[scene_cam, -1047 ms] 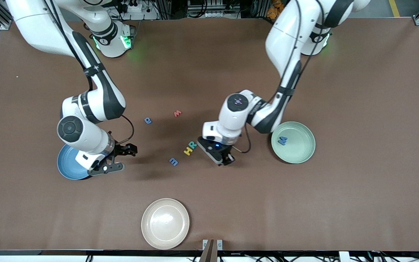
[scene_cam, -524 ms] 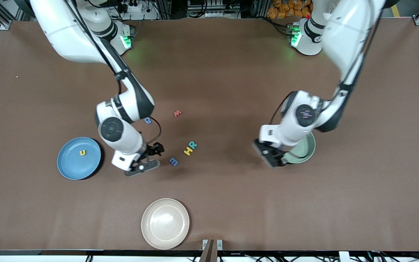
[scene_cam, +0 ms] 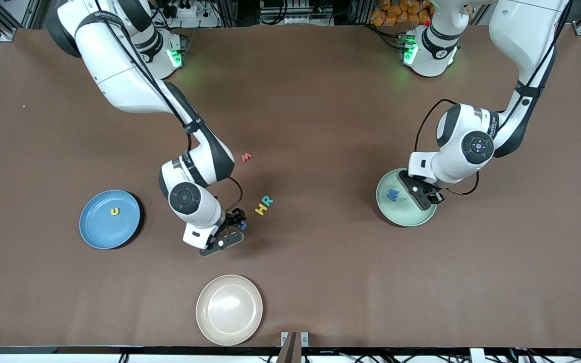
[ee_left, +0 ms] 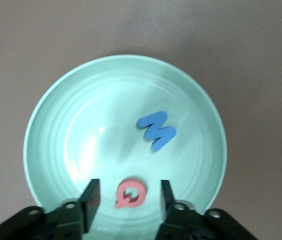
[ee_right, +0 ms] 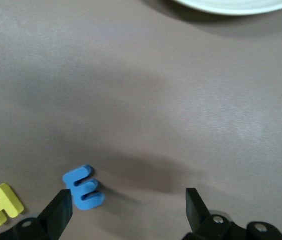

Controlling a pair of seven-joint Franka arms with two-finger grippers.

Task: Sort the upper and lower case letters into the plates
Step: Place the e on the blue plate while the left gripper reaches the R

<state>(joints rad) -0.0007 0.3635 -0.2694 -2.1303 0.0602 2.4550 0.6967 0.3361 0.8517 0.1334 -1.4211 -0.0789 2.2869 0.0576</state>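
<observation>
Blue plate [scene_cam: 89,222] sits toward the right arm's end with yellow u [scene_cam: 114,211] in it. The right gripper [scene_cam: 235,227] hovers low over the blue m [ee_right: 83,187], fingers wide apart and holding nothing. Yellow H [scene_cam: 260,209] and teal R [scene_cam: 267,201] lie just beside it, and a red letter [scene_cam: 246,157] lies farther from the camera. Cream plate [scene_cam: 229,309] is nearest the camera, unused. Green plate [scene_cam: 406,217] is toward the left arm's end, with blue M [scene_cam: 393,194] inside. The left gripper [ee_left: 129,187] is over it, fingers parted with a gap on each side of the red Q [ee_left: 129,195] (looks let go, lying in the plate). The letters are likely very light, soft foam, thin and flat, so pinch the m across its outer edges, low to the table. A second ago the right gripper was at the blue plate and the left was by H and R; both have since swung across.
</observation>
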